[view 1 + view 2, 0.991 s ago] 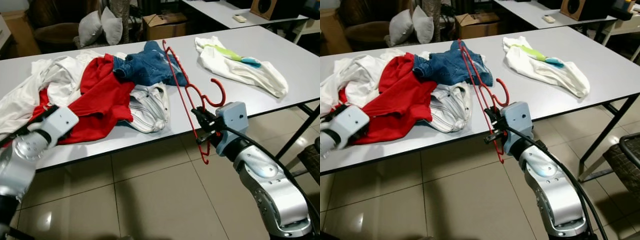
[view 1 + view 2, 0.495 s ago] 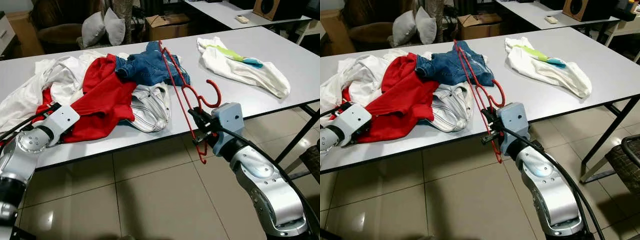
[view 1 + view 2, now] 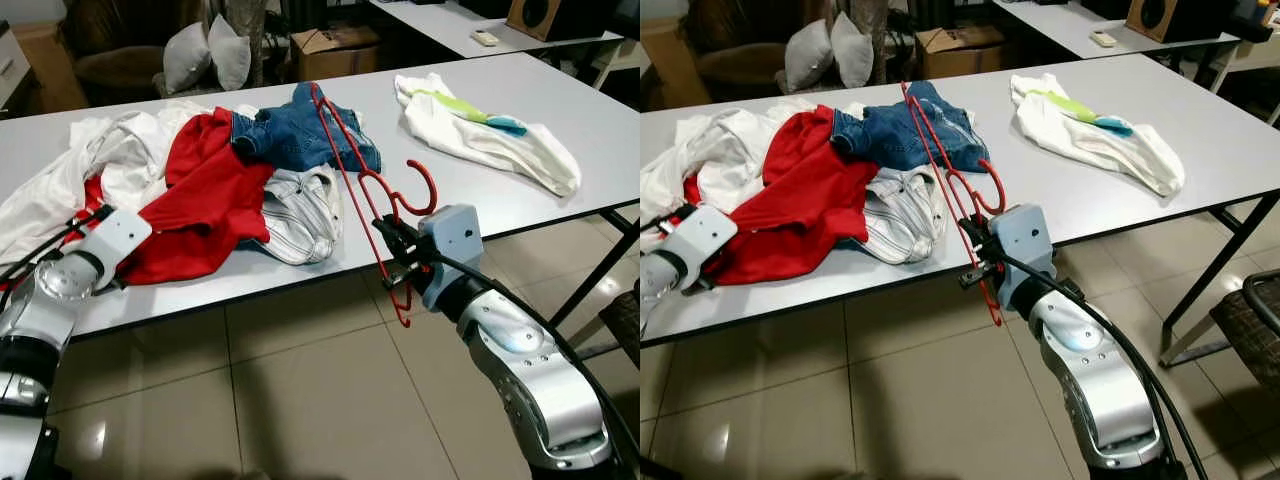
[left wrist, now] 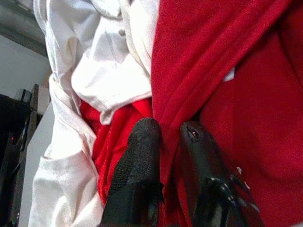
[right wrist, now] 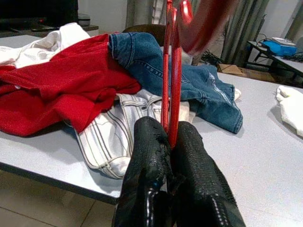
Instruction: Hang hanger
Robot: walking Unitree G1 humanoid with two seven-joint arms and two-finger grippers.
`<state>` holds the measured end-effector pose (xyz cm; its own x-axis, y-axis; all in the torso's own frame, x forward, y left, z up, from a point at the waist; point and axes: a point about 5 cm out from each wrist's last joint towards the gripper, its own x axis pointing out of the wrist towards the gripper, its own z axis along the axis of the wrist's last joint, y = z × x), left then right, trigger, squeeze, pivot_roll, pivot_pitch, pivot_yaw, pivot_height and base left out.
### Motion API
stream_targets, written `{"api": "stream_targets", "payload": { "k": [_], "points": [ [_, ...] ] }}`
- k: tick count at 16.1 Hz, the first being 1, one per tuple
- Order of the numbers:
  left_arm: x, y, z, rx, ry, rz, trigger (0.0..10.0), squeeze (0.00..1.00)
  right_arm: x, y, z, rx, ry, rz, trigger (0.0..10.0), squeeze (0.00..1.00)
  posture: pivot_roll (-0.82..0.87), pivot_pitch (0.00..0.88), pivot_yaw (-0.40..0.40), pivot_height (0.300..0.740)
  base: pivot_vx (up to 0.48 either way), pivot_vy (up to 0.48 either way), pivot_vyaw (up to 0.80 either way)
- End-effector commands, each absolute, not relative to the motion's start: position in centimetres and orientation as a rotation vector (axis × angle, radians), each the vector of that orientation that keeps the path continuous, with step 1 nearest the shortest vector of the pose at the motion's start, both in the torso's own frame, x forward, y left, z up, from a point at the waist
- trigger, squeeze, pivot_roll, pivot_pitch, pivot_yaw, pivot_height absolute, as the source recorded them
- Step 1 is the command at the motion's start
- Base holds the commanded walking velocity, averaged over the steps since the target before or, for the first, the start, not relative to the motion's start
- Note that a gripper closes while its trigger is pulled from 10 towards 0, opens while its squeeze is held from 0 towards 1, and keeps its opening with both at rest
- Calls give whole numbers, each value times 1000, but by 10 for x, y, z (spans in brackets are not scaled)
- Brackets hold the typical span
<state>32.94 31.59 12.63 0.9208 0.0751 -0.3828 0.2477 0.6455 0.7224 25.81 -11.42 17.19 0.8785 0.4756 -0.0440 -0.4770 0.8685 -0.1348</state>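
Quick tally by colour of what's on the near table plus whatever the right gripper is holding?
Red: 2, the red hanger pinched in the right gripper and the red garment
White: 3, the shirt heap, the striped garment, the white top with the green patch
Blue: 1, the denim jeans
Total: 6

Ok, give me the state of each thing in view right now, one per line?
Red hanger: held tilted over the table edge.
Right gripper: shut on the hanger.
Left gripper: closed on a fold of red garment.
Jeans: crumpled on table.
White shirt: lying apart, flat.
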Motion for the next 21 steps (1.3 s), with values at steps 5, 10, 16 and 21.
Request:
{"api": "stream_targets", "payload": {
  "k": [5,10,16,21],
  "points": [
    [332,322,126,889,418,-72,0,0,258,-114,177,-158,-10,505,10000,0,-133,1,41,740,0,0,0],
    [335,320,133,794,366,-87,0,0,258,-114,178,-160,-12,507,10000,0,-135,0,42,740,0,0,0],
    [335,320,133,794,366,-87,0,0,258,-114,178,-160,-12,507,10000,0,-135,0,42,740,0,0,0],
    [335,320,133,794,366,-87,0,0,258,-114,178,-160,-12,507,10000,0,-135,0,42,740,0,0,0]
  ]
}}
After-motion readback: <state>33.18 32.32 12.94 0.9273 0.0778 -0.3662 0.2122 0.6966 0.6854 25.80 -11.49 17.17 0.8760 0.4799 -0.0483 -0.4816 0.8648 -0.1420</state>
